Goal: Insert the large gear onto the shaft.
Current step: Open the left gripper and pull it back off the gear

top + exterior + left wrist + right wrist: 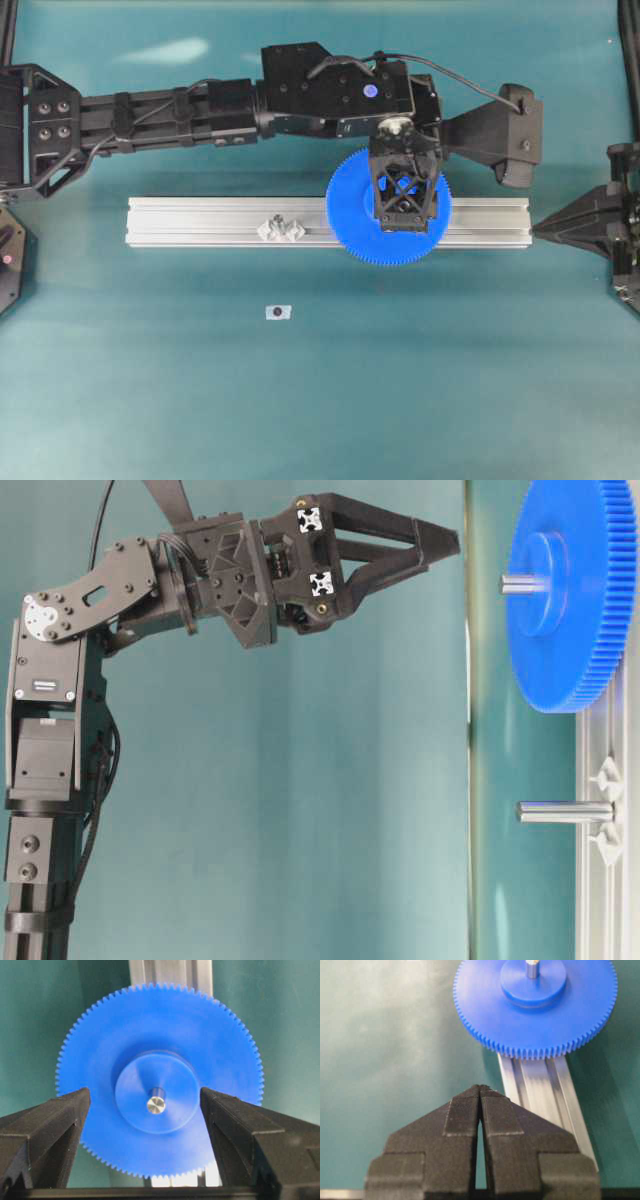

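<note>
The large gear, bright blue with fine teeth, sits flat on the rail with the shaft through its hub. The shaft's silvery tip pokes out above the hub. My left gripper hangs over the gear. It is open, its fingers stand wide on either side of the hub, and it holds nothing. From table level the left gripper stands a little off the gear. My right gripper is shut and empty, near the rail's right end, short of the gear.
An aluminium rail lies across the middle of the teal table. A second bare shaft between two translucent brackets stands on it left of the gear, the same one that shows from table level. A small white piece with a dark centre lies nearer the front.
</note>
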